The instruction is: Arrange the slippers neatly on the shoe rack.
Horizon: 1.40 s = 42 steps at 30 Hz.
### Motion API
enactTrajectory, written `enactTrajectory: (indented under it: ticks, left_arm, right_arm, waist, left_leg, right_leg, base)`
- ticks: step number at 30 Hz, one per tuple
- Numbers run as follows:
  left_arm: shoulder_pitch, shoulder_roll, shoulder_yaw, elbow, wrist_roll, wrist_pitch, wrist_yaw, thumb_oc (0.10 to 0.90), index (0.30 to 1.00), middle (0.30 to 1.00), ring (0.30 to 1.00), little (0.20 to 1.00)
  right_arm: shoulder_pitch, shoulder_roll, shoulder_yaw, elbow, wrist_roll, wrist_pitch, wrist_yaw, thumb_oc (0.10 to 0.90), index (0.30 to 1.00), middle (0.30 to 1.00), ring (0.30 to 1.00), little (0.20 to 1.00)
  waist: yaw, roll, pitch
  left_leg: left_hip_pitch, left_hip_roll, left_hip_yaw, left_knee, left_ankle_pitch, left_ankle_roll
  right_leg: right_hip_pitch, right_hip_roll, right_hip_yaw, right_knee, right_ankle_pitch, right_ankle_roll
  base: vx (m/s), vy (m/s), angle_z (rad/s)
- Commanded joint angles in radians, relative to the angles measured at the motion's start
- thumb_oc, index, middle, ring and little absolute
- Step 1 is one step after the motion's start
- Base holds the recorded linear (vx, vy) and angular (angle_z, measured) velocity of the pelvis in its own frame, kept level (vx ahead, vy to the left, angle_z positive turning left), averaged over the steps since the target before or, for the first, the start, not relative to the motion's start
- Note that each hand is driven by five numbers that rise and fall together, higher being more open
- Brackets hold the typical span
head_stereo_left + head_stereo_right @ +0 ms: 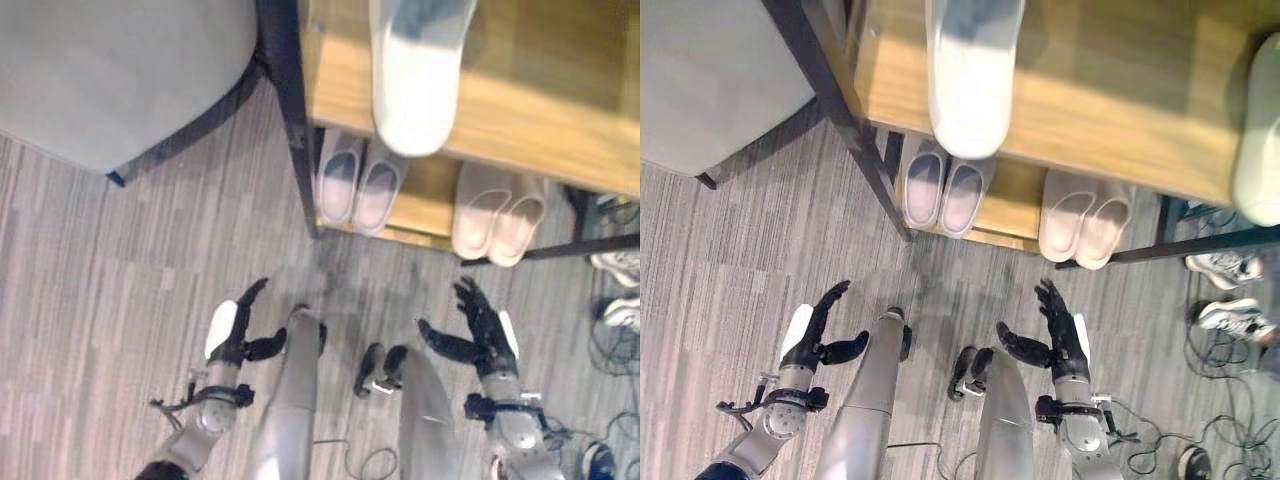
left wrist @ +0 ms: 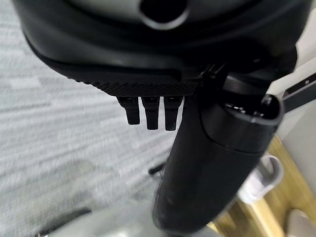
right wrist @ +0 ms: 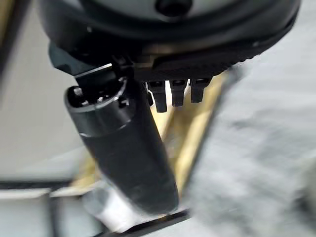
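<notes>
Both eye views look steeply down from the robot's head at the shoe rack (image 1: 470, 120) and the floor (image 1: 120, 280) before it. The two share nearly the whole scene; the right eye view reaches further past the rack's right end. The left wrist view looks along the left hand (image 2: 207, 163) from very close, toward the rack's wood (image 2: 276, 197). The right wrist view looks along the right hand (image 3: 128, 148), equally close, also toward the rack.
</notes>
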Motion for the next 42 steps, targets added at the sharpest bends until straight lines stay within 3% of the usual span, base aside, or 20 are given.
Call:
enactTrajectory:
  ticks: [1,3,4,6,10,11,15,16,18,19,23,26,28,29,33,37,39,40,41,42]
  left_arm:
    - [0.058,-0.015,-0.045,-0.054,0.045,-0.064,-0.049,0.8,0.9,0.9,0.9,0.9]
    - [0.073,-0.021,-0.051,-0.06,0.027,-0.059,-0.095,0.8,0.9,0.9,0.9,0.9]
    - [0.078,-0.022,-0.052,-0.068,0.008,-0.058,-0.118,0.8,0.9,0.9,0.9,0.9]
    - [0.088,-0.027,-0.064,-0.096,-0.017,-0.061,-0.161,0.8,0.9,0.9,0.9,0.9]
    - [0.097,-0.037,-0.078,-0.122,-0.082,-0.058,-0.23,0.8,0.9,0.9,0.9,0.9]
    - [0.103,-0.057,-0.083,-0.146,-0.159,-0.044,-0.269,0.8,0.9,0.9,0.9,0.9]
    - [0.088,-0.056,-0.118,-0.23,-0.276,-0.019,-0.377,0.8,0.9,0.9,0.9,0.9]
    - [0.064,-0.047,-0.155,-0.281,-0.289,-0.005,-0.435,0.8,0.9,0.9,0.9,0.9]
    - [0.042,-0.039,-0.182,-0.312,-0.284,0.003,-0.466,0.8,0.9,0.9,0.9,0.9]
    - [-0.004,-0.052,-0.213,-0.369,-0.327,0.016,-0.509,0.8,0.9,0.9,0.9,0.9]
    - [-0.076,-0.087,-0.246,-0.414,-0.4,0.029,-0.537,0.8,0.9,0.9,0.9,0.9]
    - [-0.142,-0.126,-0.267,-0.437,-0.426,0.03,-0.536,0.8,0.9,0.9,0.9,0.9]
    - [-0.178,-0.139,-0.272,-0.465,-0.409,0.025,-0.519,0.8,0.9,0.9,0.9,0.9]
    - [-0.214,-0.147,-0.274,-0.481,-0.395,0.022,-0.504,0.8,0.9,0.9,0.9,0.9]
    - [-0.251,-0.146,-0.253,-0.494,-0.39,0.014,-0.485,0.8,0.9,0.9,0.9,0.9]
    - [-0.294,-0.142,-0.21,-0.495,-0.345,0.006,-0.419,0.8,0.9,0.9,0.9,0.9]
    - [-0.323,-0.122,-0.175,-0.497,-0.281,0.003,-0.358,0.8,0.9,0.9,0.9,0.9]
    - [-0.327,-0.109,-0.155,-0.497,-0.25,0.007,-0.335,0.8,0.9,0.9,0.9,0.9]
    - [-0.35,-0.094,-0.132,-0.482,-0.191,0.006,-0.304,0.8,0.9,0.9,0.9,0.9]
    - [-0.35,-0.094,-0.132,-0.482,-0.19,0.005,-0.303,0.8,0.9,0.9,0.9,0.9]
  right_arm:
    - [0.047,-0.047,-0.02,-0.048,-0.071,-0.056,-0.011,0.8,0.9,0.9,0.9,0.9]
    - [0.059,-0.046,-0.025,0.002,-0.095,-0.034,0.0,0.8,0.9,0.9,0.9,0.9]
    - [0.062,-0.045,-0.032,0.033,-0.093,-0.022,0.009,0.8,0.9,0.9,0.9,0.9]
    - [0.069,-0.046,-0.039,0.09,-0.121,-0.006,0.006,0.8,0.9,0.9,0.9,0.9]
    - [0.061,-0.035,-0.058,0.258,-0.171,0.038,-0.008,0.8,0.9,0.9,0.9,0.9]
    - [0.064,-0.026,-0.086,0.319,-0.182,0.059,-0.027,0.8,0.9,0.9,0.9,0.9]
    - [0.062,-0.022,-0.124,0.388,-0.151,0.095,-0.015,0.8,0.9,0.9,0.9,0.9]
    - [0.068,-0.022,-0.142,0.4,-0.13,0.103,-0.006,0.8,0.9,0.9,0.9,0.9]
    - [0.072,-0.024,-0.149,0.397,-0.123,0.104,0.002,0.8,0.9,0.9,0.9,0.9]
    - [0.096,-0.032,-0.165,0.378,-0.114,0.104,-0.006,0.8,0.9,0.9,0.9,0.9]
    - [0.097,-0.036,-0.173,0.375,-0.098,0.116,-0.006,0.8,0.9,0.9,0.9,0.9]
    - [0.1,-0.034,-0.173,0.381,-0.087,0.122,0.012,0.8,0.9,0.9,0.9,0.9]
    - [0.096,-0.035,-0.155,0.388,-0.089,0.127,0.021,0.8,0.9,0.9,0.9,0.9]
    - [0.069,-0.035,-0.14,0.398,-0.087,0.13,0.015,0.8,0.9,0.9,0.9,0.9]
    - [0.043,-0.017,-0.116,0.391,-0.084,0.127,0.031,0.8,0.9,0.9,0.9,0.9]
    - [0.044,0.014,-0.101,0.373,-0.066,0.126,0.046,0.8,0.9,0.9,0.9,0.9]
    - [0.026,0.041,-0.098,0.392,-0.046,0.129,0.049,0.8,0.9,0.9,0.9,0.9]
    - [0.019,0.05,-0.098,0.409,-0.038,0.133,0.049,0.8,0.9,0.9,0.9,0.9]
    - [0.021,0.065,-0.106,0.428,-0.022,0.132,0.053,0.8,0.9,0.9,0.9,0.9]
    - [0.02,0.065,-0.105,0.429,-0.022,0.132,0.053,0.8,0.9,0.9,0.9,0.9]
  waist:
    - [0.005,0.022,-0.124]
    - [0.0,0.023,-0.146]
    - [-0.002,0.028,-0.157]
    - [-0.008,0.038,-0.182]
    - [-0.025,0.077,-0.253]
    - [-0.034,0.094,-0.287]
    - [-0.051,0.124,-0.327]
    - [-0.072,0.141,-0.343]
    - [-0.083,0.149,-0.343]
    - [-0.103,0.154,-0.328]
    - [-0.125,0.147,-0.305]
    - [-0.139,0.153,-0.31]
    - [-0.141,0.172,-0.32]
    - [-0.13,0.18,-0.313]
    - [-0.13,0.185,-0.319]
    - [-0.126,0.19,-0.325]
    - [-0.131,0.198,-0.303]
    - [-0.127,0.203,-0.3]
    - [-0.131,0.212,-0.294]
    - [-0.13,0.212,-0.293]
  left_leg:
    - [0.232,0.068,-0.033,-0.212,-0.01,0.062]
    - [0.377,0.068,-0.023,-0.339,0.027,0.052]
    - [0.433,0.066,-0.015,-0.413,0.084,0.045]
    - [0.562,0.068,-0.006,-0.547,0.13,0.029]
    - [0.752,0.083,0.031,-0.772,0.215,0.005]
    - [0.82,0.095,0.044,-0.846,0.242,-0.003]
    - [0.878,0.107,0.064,-0.928,0.28,-0.012]
    - [0.894,0.116,0.076,-0.948,0.299,-0.021]
    - [0.901,0.122,0.083,-0.947,0.302,-0.029]
    - [0.874,0.136,0.117,-0.894,0.334,-0.052]
    - [0.844,0.11,0.155,-0.803,0.312,-0.045]
    - [0.844,0.036,0.181,-0.818,0.246,-0.012]
    - [0.847,-0.008,0.212,-0.876,0.232,0.021]
    - [0.835,-0.036,0.17,-0.888,0.241,0.026]
    - [0.865,-0.054,0.147,-0.923,0.24,0.05]
    - [0.896,-0.052,0.173,-0.944,0.24,0.077]
    - [0.929,-0.038,0.184,-0.95,0.226,0.086]
    - [0.936,-0.033,0.191,-0.955,0.224,0.088]
    - [0.947,-0.02,0.173,-0.963,0.226,0.088]
    - [0.947,-0.02,0.174,-0.963,0.225,0.088]
  right_leg:
    - [0.082,0.017,0.005,-0.217,0.153,0.002]
    - [0.219,0.022,0.001,-0.323,0.183,0.017]
    - [0.276,0.017,-0.02,-0.388,0.228,0.018]
    - [0.395,0.029,-0.019,-0.492,0.271,0.036]
    - [0.532,0.064,-0.004,-0.641,0.317,0.064]
    - [0.591,0.084,0.012,-0.698,0.318,0.069]
    - [0.655,0.109,0.022,-0.783,0.33,0.065]
    - [0.681,0.119,0.033,-0.823,0.333,0.062]
    - [0.708,0.127,0.043,-0.857,0.336,0.059]
    - [0.745,0.129,0.038,-0.904,0.345,0.052]
    - [0.772,0.113,0.037,-0.936,0.369,0.051]
    - [0.774,0.111,0.054,-0.954,0.377,0.061]
    - [0.766,0.126,0.062,-0.952,0.381,0.068]
    - [0.756,0.135,0.091,-0.934,0.379,0.072]
    - [0.757,0.155,0.123,-0.916,0.367,0.072]
    - [0.723,0.16,0.133,-0.788,0.341,0.078]
    - [0.65,0.135,0.126,-0.621,0.345,0.117]
    - [0.639,0.109,0.116,-0.615,0.347,0.127]
    - [0.607,0.09,0.149,-0.625,0.363,0.127]
    - [0.607,0.09,0.15,-0.624,0.362,0.127]
  base:
    - [0.21,-0.048,-0.02]
    - [0.14,-0.074,-0.09]
    - [0.13,-0.095,-0.03]
    - [0.13,-0.126,0.02]
    - [0.15,-0.158,-0.15]
    - [0.1,-0.19,-0.22]
    - [0.04,-0.181,-0.26]
    - [0.01,-0.171,-0.1]
    - [-0.02,-0.143,-0.16]
    - [-0.05,-0.14,-0.12]
    - [-0.07,-0.084,-0.04]
    - [0.04,-0.011,-0.11]
    - [0.07,0.052,-0.05]
    - [0.05,0.061,-0.18]
    - [0.07,0.067,-0.45]
    - [0.08,0.081,-0.35]
    - [0.11,0.05,-0.23]
    - [0.11,-0.045,-0.32]
    - [0.09,-0.062,-0.33]
    - [0.09,-0.085,-0.27]
